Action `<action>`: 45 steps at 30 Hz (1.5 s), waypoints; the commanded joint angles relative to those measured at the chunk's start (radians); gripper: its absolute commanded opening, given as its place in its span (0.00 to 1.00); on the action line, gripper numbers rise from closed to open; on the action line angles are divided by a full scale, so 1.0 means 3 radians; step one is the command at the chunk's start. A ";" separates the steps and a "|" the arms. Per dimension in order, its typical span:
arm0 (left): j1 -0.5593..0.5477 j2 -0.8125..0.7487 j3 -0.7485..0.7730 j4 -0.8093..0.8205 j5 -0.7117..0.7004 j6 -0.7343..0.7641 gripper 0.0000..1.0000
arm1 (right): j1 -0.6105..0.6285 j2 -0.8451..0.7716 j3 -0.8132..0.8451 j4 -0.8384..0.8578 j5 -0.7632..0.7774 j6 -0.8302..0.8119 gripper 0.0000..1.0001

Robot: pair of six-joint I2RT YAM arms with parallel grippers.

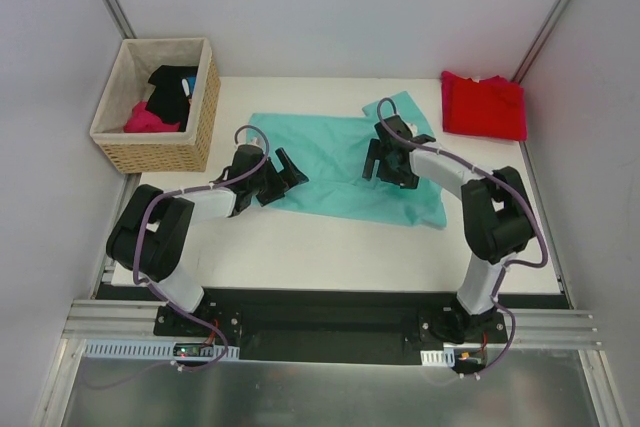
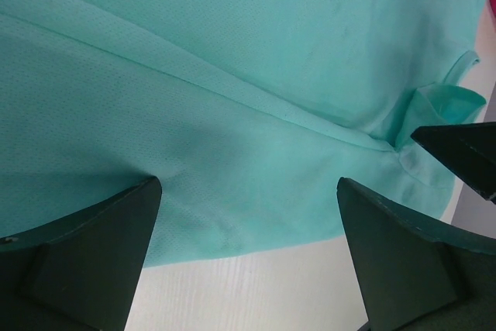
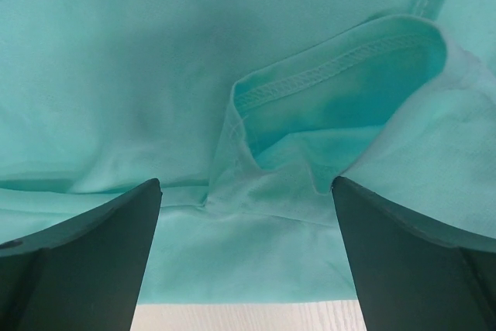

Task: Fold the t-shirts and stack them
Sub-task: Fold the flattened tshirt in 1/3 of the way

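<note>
Teal shirt (image 1: 330, 147) soft, limp, light. My left gripper (image 1: 290, 172) and right gripper (image 1: 380, 165) hang spread over it; I advise pinching the stitched hem (image 3: 333, 63).

Basket (image 1: 150, 153) left of spread t-shirt (image 1: 335, 172)

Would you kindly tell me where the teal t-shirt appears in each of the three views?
Top external: the teal t-shirt lies spread out in the middle of the table.
Left wrist: the shirt fills most of the frame, except the bottom and right edges.
Right wrist: the shirt fills nearly the whole frame, with a sleeve opening right of centre.
Shared landmark: the white table shows beside the shirt's edge in every view.
</note>
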 commanded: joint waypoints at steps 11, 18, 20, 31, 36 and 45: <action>0.0000 0.0024 -0.0191 -0.0072 0.0126 0.0006 0.99 | 0.0013 0.0500 0.0592 0.0174 0.0173 -0.0075 0.97; 0.0000 -0.0001 -0.0227 -0.0088 0.0121 0.0021 0.99 | 0.0008 0.0654 0.0940 0.0159 0.0234 -0.0239 0.97; 0.0000 -0.0012 -0.0232 -0.0088 0.0126 0.0027 0.99 | 0.0008 0.0623 0.0956 0.0159 0.0280 -0.0265 0.97; -0.0005 -0.0083 -0.0258 -0.0093 0.0141 -0.0004 0.99 | 0.0253 -0.0174 0.0507 -0.0020 0.0393 -0.0249 0.96; -0.0005 -0.0124 -0.0278 -0.0098 0.0126 -0.0004 0.99 | 0.0324 -0.0256 0.0322 -0.0010 0.0393 -0.0183 0.97; -0.0020 -0.0195 -0.0344 -0.0103 0.0126 -0.0065 0.99 | 0.0325 0.0055 0.0352 0.0062 0.0408 -0.0203 0.97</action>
